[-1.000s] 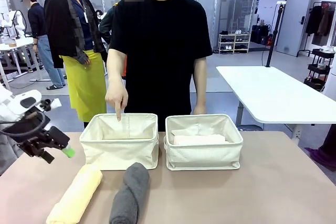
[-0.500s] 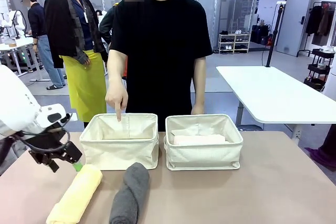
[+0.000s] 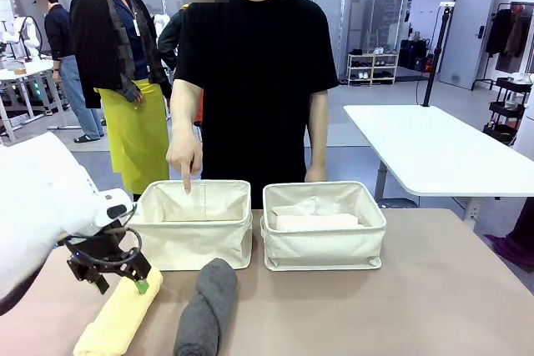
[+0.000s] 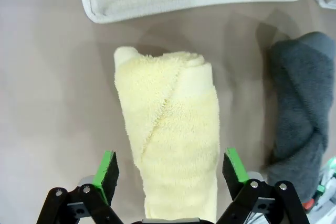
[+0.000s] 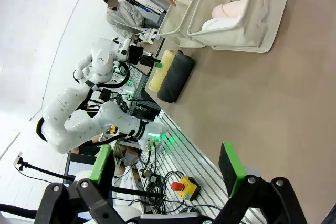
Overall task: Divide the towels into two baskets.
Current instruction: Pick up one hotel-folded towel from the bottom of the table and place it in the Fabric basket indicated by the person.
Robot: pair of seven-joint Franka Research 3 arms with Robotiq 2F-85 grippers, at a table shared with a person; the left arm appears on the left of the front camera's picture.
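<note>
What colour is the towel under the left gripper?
Pale yellow towel; clearest in the left wrist view.

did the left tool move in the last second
Yes: the left tool moved rightward and down, closer to the left basket, now over the yellow towel.

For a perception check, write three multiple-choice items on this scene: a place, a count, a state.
1. Where lies the pale yellow terry towel roll? A in a basket B on the brown table, between the left gripper's fingers C in a hand
2. How many towel rolls lie outside the cream canvas baskets? A one B two C four
3. The left gripper's jaws are: A open B shut empty C shut on a rim
1 B: the left wrist view shows it. 2 B: the yellow and the dark grey terry roll. 3 A: the green pads stand apart beside the roll.
</note>
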